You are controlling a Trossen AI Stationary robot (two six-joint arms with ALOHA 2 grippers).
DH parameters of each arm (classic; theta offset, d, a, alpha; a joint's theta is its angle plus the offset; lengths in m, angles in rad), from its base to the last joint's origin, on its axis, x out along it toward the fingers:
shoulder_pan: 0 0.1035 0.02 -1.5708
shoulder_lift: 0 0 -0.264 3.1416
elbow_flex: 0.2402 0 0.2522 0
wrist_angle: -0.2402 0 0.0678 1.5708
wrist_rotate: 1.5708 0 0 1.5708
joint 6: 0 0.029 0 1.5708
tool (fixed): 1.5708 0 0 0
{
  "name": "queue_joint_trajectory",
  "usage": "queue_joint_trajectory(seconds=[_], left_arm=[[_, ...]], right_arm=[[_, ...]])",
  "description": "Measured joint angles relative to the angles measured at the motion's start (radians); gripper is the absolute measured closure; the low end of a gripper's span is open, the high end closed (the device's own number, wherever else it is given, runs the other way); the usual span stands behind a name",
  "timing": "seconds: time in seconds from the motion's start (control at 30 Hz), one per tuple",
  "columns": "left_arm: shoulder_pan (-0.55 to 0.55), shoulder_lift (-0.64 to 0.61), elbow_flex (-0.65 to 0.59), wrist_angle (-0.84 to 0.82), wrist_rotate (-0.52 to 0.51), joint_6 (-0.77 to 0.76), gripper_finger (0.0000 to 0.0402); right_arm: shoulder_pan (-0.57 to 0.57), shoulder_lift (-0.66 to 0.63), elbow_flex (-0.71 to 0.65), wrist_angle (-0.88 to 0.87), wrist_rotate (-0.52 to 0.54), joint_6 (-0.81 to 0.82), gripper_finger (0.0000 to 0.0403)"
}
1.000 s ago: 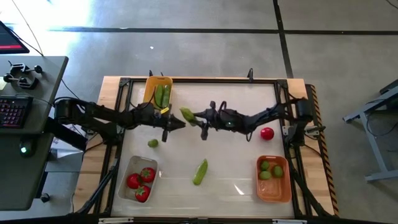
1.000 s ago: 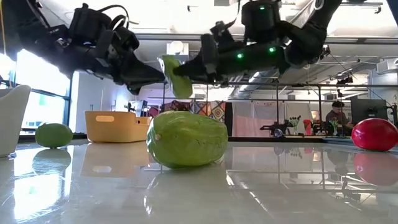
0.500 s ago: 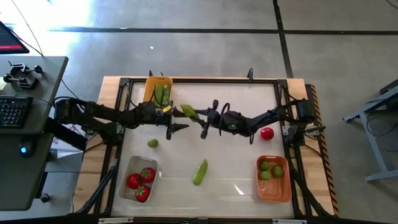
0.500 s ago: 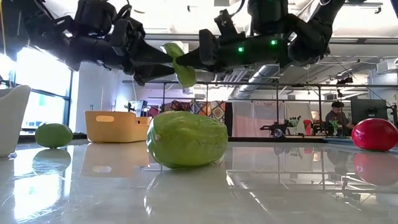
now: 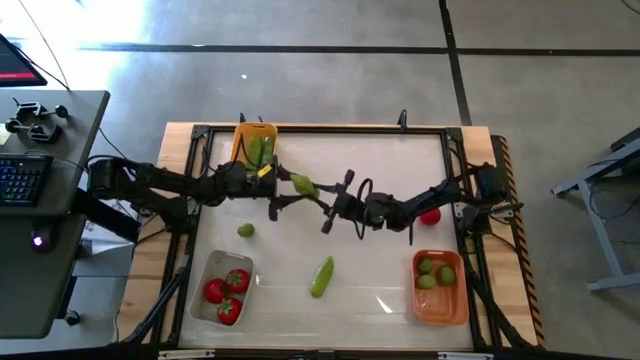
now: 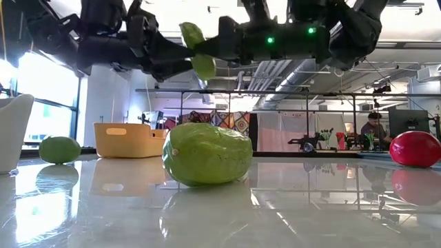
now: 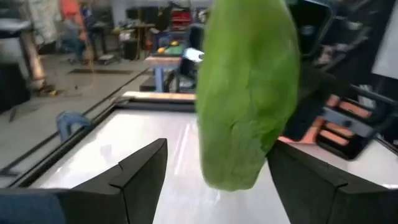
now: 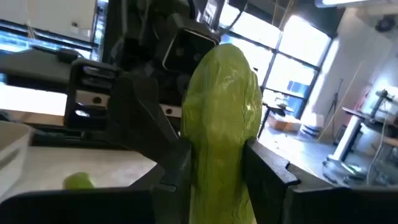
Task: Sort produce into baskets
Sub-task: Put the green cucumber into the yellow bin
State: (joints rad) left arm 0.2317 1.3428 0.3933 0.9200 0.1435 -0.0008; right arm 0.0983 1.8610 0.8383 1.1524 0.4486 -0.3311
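Mid-air handover: left gripper has opened to receive, cucumber still in the right gripper alone.

Left gripper [image 5: 287, 198] has spread its fingers wide within the last second; in its wrist view they stand well apart on either side of the elongated green toy cucumber [image 7: 245, 93] without touching it. Right gripper [image 5: 322, 195] clamps that cucumber [image 8: 225, 149] narrowly between both fingers, above the white surface [image 5: 380, 290] near centre. Both arms have lifted slightly. Yellow-orange rectangular plastic basket [image 5: 254, 146] with cucumbers sits at 11 o'clock, clear basket [image 5: 222, 288] with red tomatoes at 7, darker orange basket [image 5: 440, 286] with limes at 5. Loose: second cucumber [image 5: 321, 276] at 6, lime [image 5: 245, 230] at 9, tomato [image 5: 430, 214] at 3. Judgement: transfer not yet made; delivery pending.
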Motion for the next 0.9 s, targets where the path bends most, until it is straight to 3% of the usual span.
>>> queue_joint_trajectory(seconds=[0.23, 0.37, 0.6, 0.9], left_arm=[[0.008, -0.015, -0.001, 0.038, 0.022, 0.016, 0.0144], [0.012, -0.017, -0.002, 0.108, 0.106, 0.012, 0.0144], [0.012, -0.019, -0.001, 0.138, 0.098, -0.004, 0.0144], [0.010, -0.019, -0.001, 0.120, 0.111, -0.006, 0.0145]], right_arm=[[0.018, -0.001, 0.001, 0.032, 0.009, -0.041, 0.0300], [0.011, -0.002, 0.002, -0.005, 0.000, -0.022, 0.0300], [-0.003, 0.002, -0.003, -0.096, -0.012, 0.030, 0.0300], [-0.007, 0.002, -0.003, -0.072, -0.034, 0.042, 0.0300]])
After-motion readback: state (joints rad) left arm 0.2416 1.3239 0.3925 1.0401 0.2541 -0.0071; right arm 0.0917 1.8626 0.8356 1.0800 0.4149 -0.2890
